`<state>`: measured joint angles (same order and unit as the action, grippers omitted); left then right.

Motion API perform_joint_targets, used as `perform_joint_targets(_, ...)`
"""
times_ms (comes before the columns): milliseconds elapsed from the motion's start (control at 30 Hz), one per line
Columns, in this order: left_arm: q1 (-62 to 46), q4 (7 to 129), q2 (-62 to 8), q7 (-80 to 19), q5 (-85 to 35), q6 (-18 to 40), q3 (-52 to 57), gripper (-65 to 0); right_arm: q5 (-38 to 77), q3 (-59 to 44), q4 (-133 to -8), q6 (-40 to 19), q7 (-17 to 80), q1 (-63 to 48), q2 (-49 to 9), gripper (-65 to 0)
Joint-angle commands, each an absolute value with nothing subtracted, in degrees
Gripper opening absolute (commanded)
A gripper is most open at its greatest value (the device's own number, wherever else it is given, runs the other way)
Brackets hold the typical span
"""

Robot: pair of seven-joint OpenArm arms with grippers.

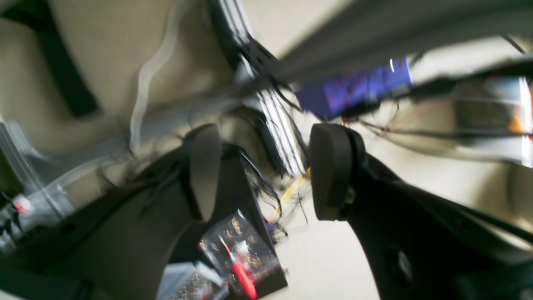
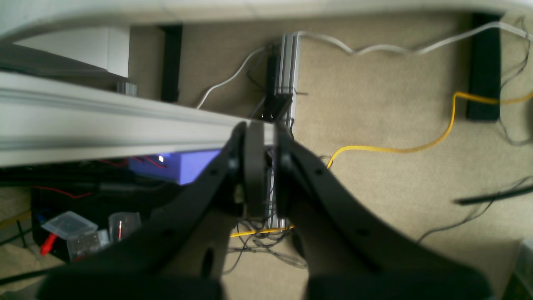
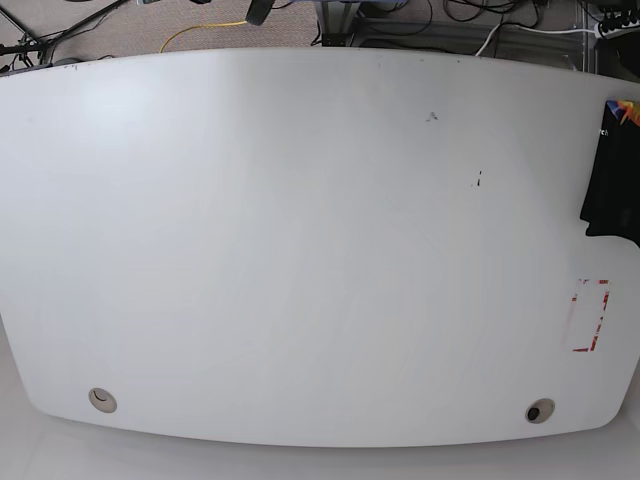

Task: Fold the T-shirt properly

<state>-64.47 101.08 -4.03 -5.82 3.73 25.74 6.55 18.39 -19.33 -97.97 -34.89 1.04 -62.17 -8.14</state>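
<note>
**T-shirt off at table edge, folding looks done or not begun**

Base view, L to R: white table (image 3: pixel 300 250) is bare across nearly its whole top, w/ two round grommet holes near the front edge and a red-and-white marked rectangle (image 3: pixel 589 315) toward the right. Only at the far right edge does the T-shirt (image 3: pixel 612 170) show: a compact black block, partly cut off by the frame, w/ a small orange-blue printed patch at its top corner. Its visible edges look fairly straight, so my read is it's prob already folded and set aside, but most of it is out of frame, so can't confirm. No arm over the table.

Both wrist cams look past the table at carpet, cables and aluminium rails. Right gripper (image 2: pixel 266 166): jaws pressed together, nothing between them. Left gripper (image 1: pixel 266 171): jaws apart about midway, gap empty, view motion-blurred. Neither touches cloth.
</note>
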Motion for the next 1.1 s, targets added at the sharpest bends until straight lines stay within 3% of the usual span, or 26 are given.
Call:
perform_joint_targets(0, -61.67, 95.08, -4.18, -5.41, 3.47, 25.80, 6.55, -33.8, 18.15, -19.56, -94.55, -35.38, -0.13, -61.49, -8.48, -62.1)
perform_joint_targets(200, -50.24, 76.35, -4.09, -5.41, 3.47, 25.80, 6.64, -33.9, 11.30, -15.96, -78.81, -35.12, -0.22, -53.76, -8.48, -62.1)
perform_joint_targets(600, -33.27, 49.54, -4.09, -5.23, 3.56, 25.45, 6.55, -33.9, 10.77, -11.56, -58.51, -34.86, -0.31, -41.27, -8.48, -62.1)
perform_joint_targets(767, -27.91, 41.98, -4.09, -5.23, 3.82, 21.05, 6.55, -33.9, 10.33, -11.47, -49.54, -34.68, -2.51, -36.44, -8.48, -62.1)
perform_joint_targets(1067, -16.57, 24.75, -4.09, -5.23, 3.91, 12.88, 6.46, -33.9, 3.38, -11.38, -40.66, -27.82, -4.62, -30.64, -8.04, -62.0)
